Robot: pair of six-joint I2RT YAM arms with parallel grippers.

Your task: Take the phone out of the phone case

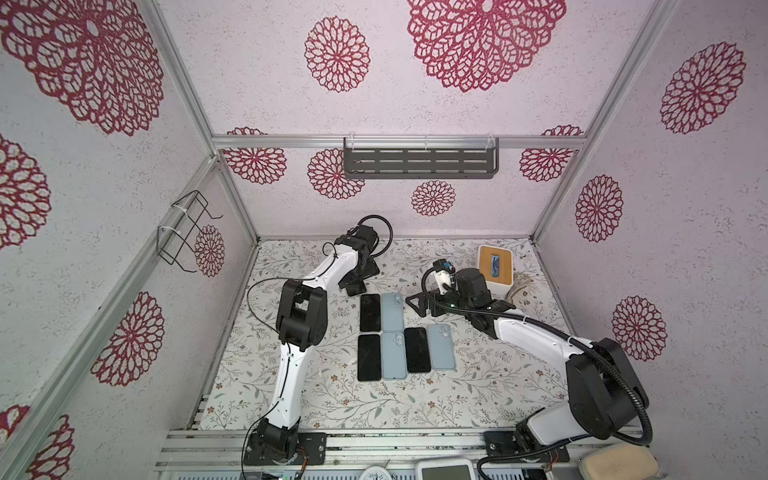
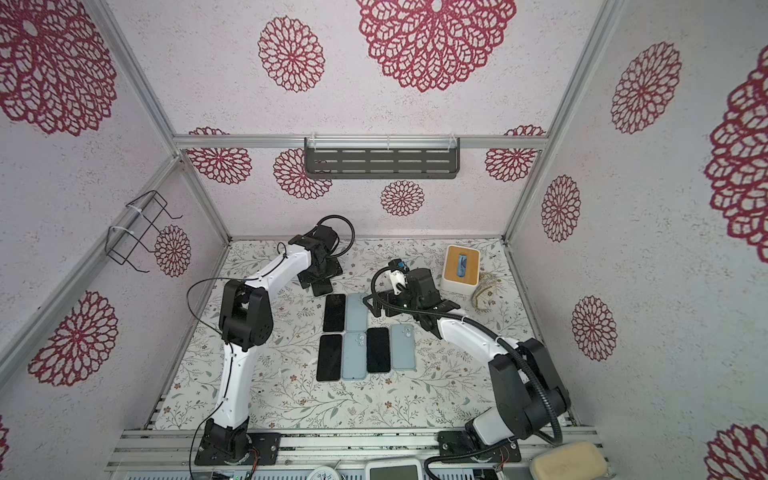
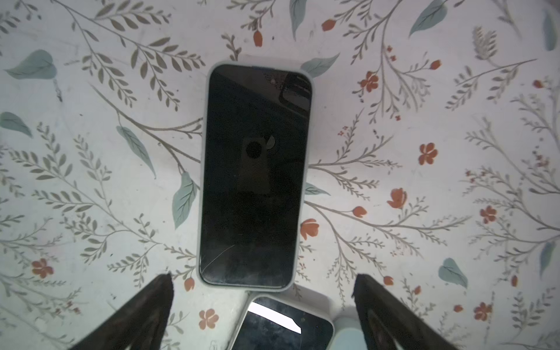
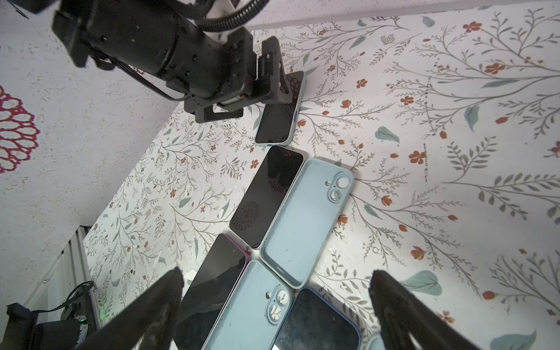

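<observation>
A phone (image 3: pixel 254 175) lies screen up in a pale blue phone case (image 3: pixel 247 288) on the floral table, at the back left of the group in both top views (image 1: pixel 356 288) (image 2: pixel 322 287). My left gripper (image 3: pixel 263 276) hovers over the phone's near end, open, with its fingers (image 3: pixel 157 303) standing wider than the case and holding nothing. It also shows in a top view (image 1: pixel 360 276). My right gripper (image 4: pixel 277 274) is open and empty above the laid-out phones; one of its fingers (image 1: pixel 417 305) shows beside the back row.
Three bare black phones (image 1: pixel 370 312) (image 1: pixel 369 357) (image 1: pixel 417 350) and three pale blue cases (image 1: pixel 392 311) (image 1: pixel 394 355) (image 1: pixel 441 347) lie in two rows mid-table. A wooden-topped tissue box (image 1: pixel 494 264) and a straw bundle (image 1: pixel 519 291) sit back right.
</observation>
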